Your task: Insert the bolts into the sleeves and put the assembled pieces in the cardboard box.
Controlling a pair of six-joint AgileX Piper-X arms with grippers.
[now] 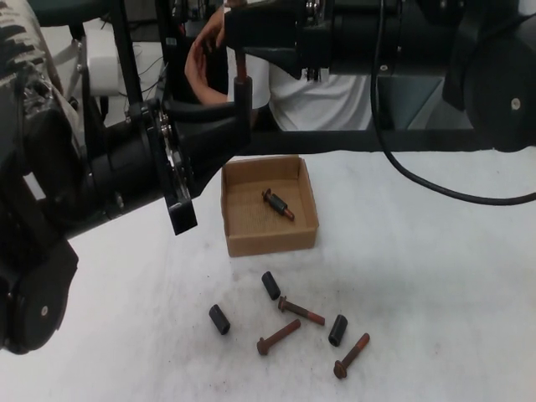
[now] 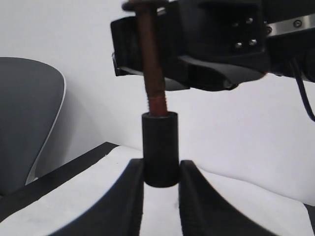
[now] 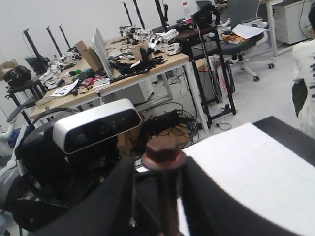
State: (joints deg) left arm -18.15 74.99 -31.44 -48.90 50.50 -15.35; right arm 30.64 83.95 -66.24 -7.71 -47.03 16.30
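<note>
My left gripper (image 2: 161, 169) is shut on a black sleeve (image 2: 160, 147), held upright high above the bench. Directly over it, my right gripper (image 3: 160, 172) is shut on a rusty bolt (image 2: 152, 64) just under its hex head (image 3: 164, 156). The bolt hangs straight down and its threaded tip sits in the sleeve's top opening. In the high view the sleeve (image 1: 243, 90) and bolt (image 1: 240, 63) meet behind the cardboard box (image 1: 238, 239). One assembled piece (image 1: 277, 203) lies inside the box.
In front of the box lie three loose sleeves (image 1: 219, 318) (image 1: 270, 285) (image 1: 337, 329) and three loose bolts (image 1: 279, 336) (image 1: 301, 311) (image 1: 352, 354). A black cable (image 1: 435, 188) drapes over the bench's right rear. Bare white surface spreads to the right.
</note>
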